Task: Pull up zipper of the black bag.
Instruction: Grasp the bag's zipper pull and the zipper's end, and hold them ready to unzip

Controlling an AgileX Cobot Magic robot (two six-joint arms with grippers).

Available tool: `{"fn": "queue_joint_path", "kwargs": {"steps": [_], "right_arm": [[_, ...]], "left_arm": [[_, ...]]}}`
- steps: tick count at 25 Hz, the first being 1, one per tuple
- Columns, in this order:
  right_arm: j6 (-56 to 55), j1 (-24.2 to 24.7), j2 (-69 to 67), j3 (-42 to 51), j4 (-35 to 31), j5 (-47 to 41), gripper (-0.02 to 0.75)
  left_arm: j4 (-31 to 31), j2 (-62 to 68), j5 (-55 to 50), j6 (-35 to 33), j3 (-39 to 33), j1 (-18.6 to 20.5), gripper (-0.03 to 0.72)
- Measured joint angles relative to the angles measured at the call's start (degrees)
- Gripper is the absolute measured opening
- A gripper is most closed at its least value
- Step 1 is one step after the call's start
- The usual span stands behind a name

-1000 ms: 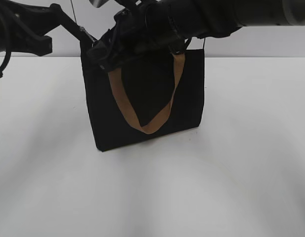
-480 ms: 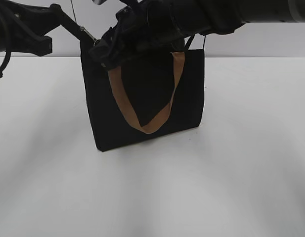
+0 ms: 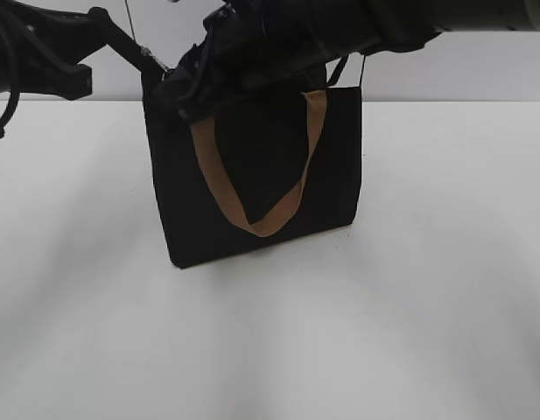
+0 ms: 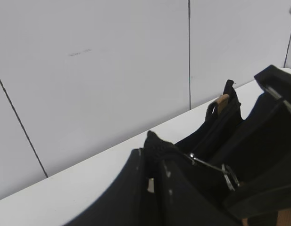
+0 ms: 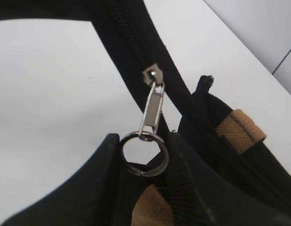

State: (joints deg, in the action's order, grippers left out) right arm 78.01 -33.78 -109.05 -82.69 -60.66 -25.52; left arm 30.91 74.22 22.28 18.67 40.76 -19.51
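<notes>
Where arms hide the black bag (image 3: 252, 175) top, right claw (image 5: 145, 157) clamps zipper (image 5: 152, 106) ring, left claw (image 4: 152, 176) grip unclear.

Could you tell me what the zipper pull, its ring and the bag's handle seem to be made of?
The zipper pull and ring look like polished silvery metal: both show bright glints. The handle looks like matte tan woven webbing; a ribbed weave shows in the right wrist view. The bag appears to be dull black fabric.

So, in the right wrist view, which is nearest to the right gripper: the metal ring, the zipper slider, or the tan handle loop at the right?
From the right gripper:
1. Metal ring, between the fingers.
2. Zipper slider, above the ring.
3. Tan handle loop, far right on the black bag.
</notes>
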Motion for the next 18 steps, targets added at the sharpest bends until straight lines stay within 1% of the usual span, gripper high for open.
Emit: {"fn": "queue_joint_path", "kwargs": {"steps": [6, 12, 18], "right_arm": [[-1.6, 0.2, 1.9, 0.0, 2.7, -0.5, 0.232], [-6.6, 1.5, 1.9, 0.0, 8.1, -1.3, 0.232], [-8.0, 3.1, 1.9, 0.0, 9.3, -1.4, 0.231]], "left_arm": [[0.0, 0.0, 0.0, 0.0, 0.0, 0.0, 0.02], [0.0, 0.0, -0.4, 0.0, 0.0, 0.0, 0.02], [0.2, 0.0, -0.5, 0.0, 0.0, -0.1, 0.02]]}}
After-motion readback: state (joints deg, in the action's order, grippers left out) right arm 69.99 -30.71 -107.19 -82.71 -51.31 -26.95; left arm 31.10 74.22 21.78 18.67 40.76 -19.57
